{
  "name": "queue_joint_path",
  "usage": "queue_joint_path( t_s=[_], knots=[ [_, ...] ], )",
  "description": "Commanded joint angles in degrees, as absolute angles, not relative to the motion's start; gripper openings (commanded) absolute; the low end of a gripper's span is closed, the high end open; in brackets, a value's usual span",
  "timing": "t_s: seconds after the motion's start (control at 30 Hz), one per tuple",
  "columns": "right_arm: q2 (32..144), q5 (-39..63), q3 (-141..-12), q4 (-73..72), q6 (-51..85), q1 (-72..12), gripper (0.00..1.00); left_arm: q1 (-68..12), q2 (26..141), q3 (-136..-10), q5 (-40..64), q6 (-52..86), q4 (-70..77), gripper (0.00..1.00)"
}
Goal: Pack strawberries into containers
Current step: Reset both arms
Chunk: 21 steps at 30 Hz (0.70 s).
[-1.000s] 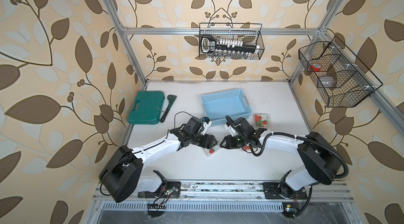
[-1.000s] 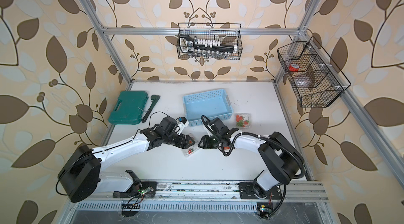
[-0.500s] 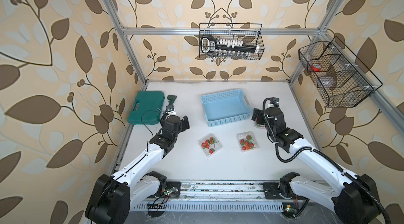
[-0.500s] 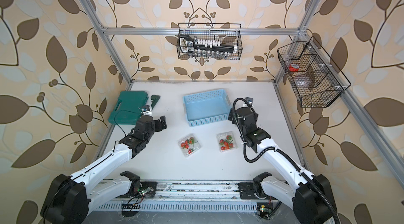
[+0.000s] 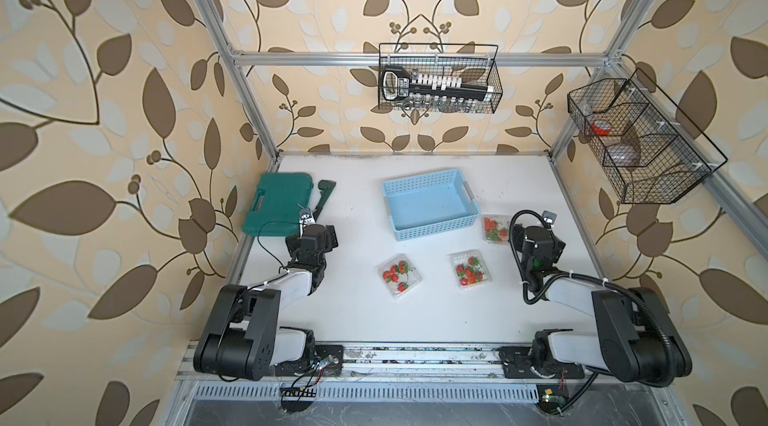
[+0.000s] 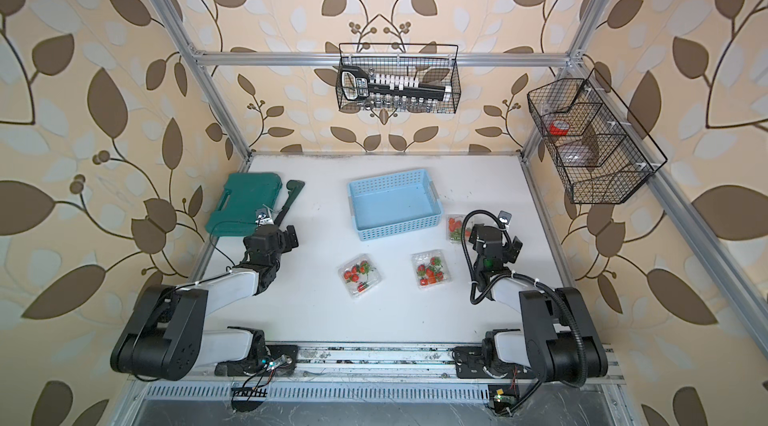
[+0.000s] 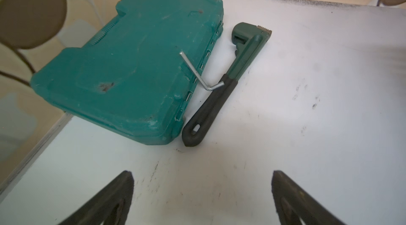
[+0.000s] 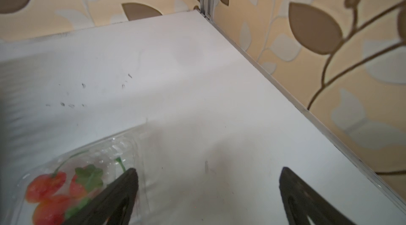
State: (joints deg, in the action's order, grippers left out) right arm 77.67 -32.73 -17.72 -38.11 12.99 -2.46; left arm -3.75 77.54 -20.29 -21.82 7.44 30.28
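Three clear containers lie on the white table, each with red strawberries inside: one at the middle point(image 5: 400, 281), one to its right point(image 5: 471, 275), and one by the blue basket's right corner point(image 5: 496, 229). My left gripper point(image 7: 202, 191) hovers open and empty at the left, near the green case, far from every container. My right gripper point(image 8: 208, 186) is open and empty too, just right of the third container point(image 8: 123, 147). One of its fingers point(image 8: 123, 188) shows in front of that container's edge, with blurred strawberries point(image 8: 48, 186) beside it.
An empty light blue perforated basket point(image 5: 436, 228) stands behind the containers. A dark green tool case point(image 7: 131, 70) sits at the far left with an Allen key point(image 7: 195, 72) on it and a pipe wrench point(image 7: 241, 59) beside it. Wire baskets point(image 5: 438, 78) hang on the walls.
Both arms have pulled back from the two middle containers, the left arm to the left side and the right arm to the right. Both grippers have opened wide.
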Motion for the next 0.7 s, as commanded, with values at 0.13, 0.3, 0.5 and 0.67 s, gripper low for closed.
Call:
queue_joint_path(
  t_s=[0.13, 0.3, 0.5, 0.67],
  knots=[
    [83.8, -16.4, -17.9, -53.4, 5.7, -1.6, 0.97, -1.2, 85.7, -23.1, -6.8, 2.0, 41.0, 0.99],
    [85.8, -14.4, -15.5, -59.0, 5.0, -1.5, 1.0, -1.2, 85.7, -23.2, -5.5, 1.4, 40.2, 0.99],
    [86.1, -14.5, -15.2, -60.1, 4.7, -1.5, 1.0, -1.8, 85.4, -22.8, -6.1, 1.1, 41.1, 0.99],
    [86.1, -14.5, -15.3, -60.3, 4.7, -1.6, 1.0, -1.8, 85.7, -22.9, -6.2, 1.0, 40.9, 0.99]
  ],
)
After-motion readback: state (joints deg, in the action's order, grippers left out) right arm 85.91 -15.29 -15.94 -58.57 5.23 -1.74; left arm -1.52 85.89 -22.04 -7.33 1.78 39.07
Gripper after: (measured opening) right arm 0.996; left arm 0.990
